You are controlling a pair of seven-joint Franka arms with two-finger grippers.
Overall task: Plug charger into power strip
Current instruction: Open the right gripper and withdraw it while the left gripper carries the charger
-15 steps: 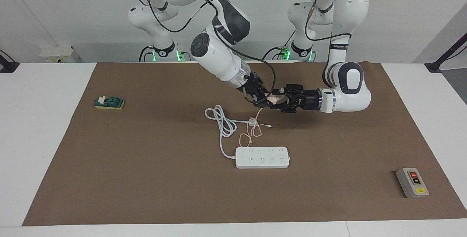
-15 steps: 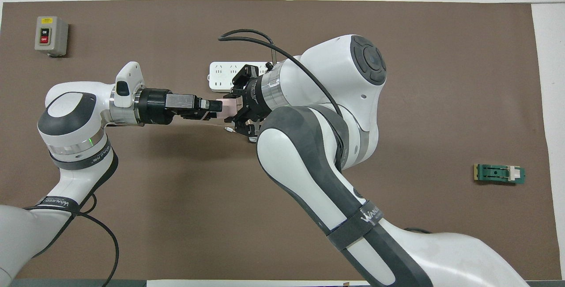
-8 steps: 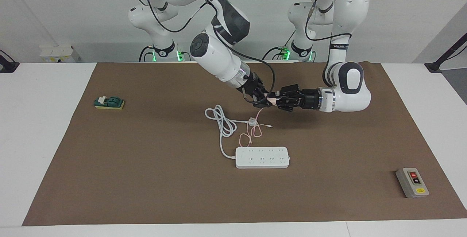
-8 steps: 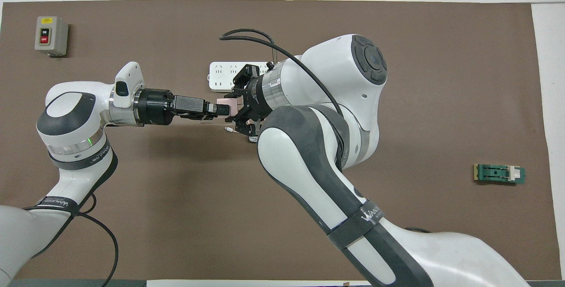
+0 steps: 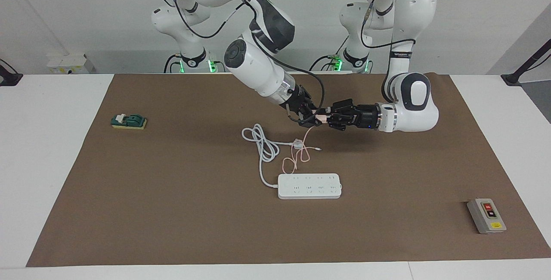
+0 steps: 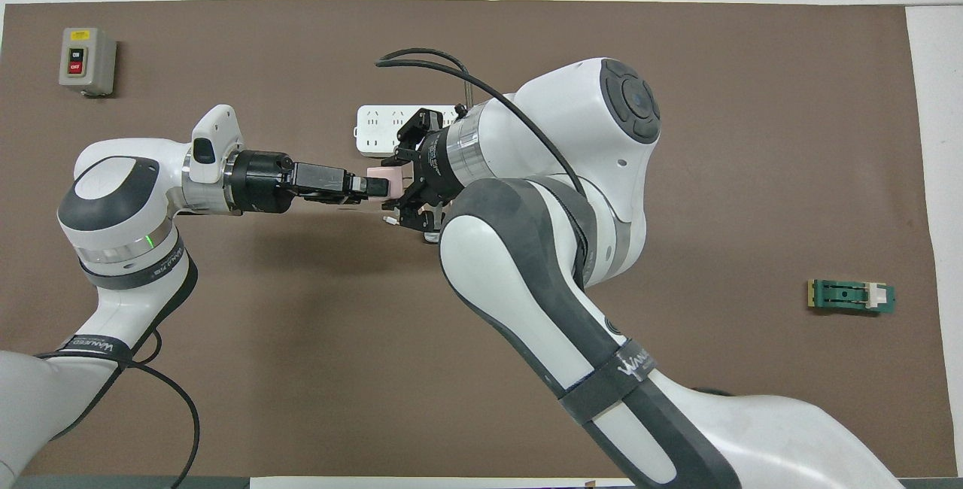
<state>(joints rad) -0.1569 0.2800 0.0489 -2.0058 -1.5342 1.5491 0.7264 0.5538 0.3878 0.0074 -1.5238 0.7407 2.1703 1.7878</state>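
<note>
The charger [image 5: 319,118] hangs in mid-air over the brown surface [image 5: 172,211], caught between both arms at what we judge to be a hand-over. The left gripper [image 5: 323,119], reaching in level from the left arm's end, has its fingers clenched on the small pink cube. The right gripper [image 5: 311,118] meets it from the right arm's end and sits right against the charger; whether it is gripping or has let go we cannot tell.

The thin pink cable [image 5: 297,157] trails down from the charger and loops on the surface. Beside the loops lie the white plug [image 5: 297,144] and the coiled thick white cord [image 5: 260,142]. The cord runs on to the power strip [image 5: 309,186], which lies flat farther from the robots, sockets up and, as far as we can see, all unused.

We judge the task roughly midway. The charger is lifted and held, but it has not yet been carried over the strip, turned prongs down or pressed into a socket. Farthest from the robots, a grey switch box [image 5: 486,215] sits untouched toward the left arm's end.
</note>
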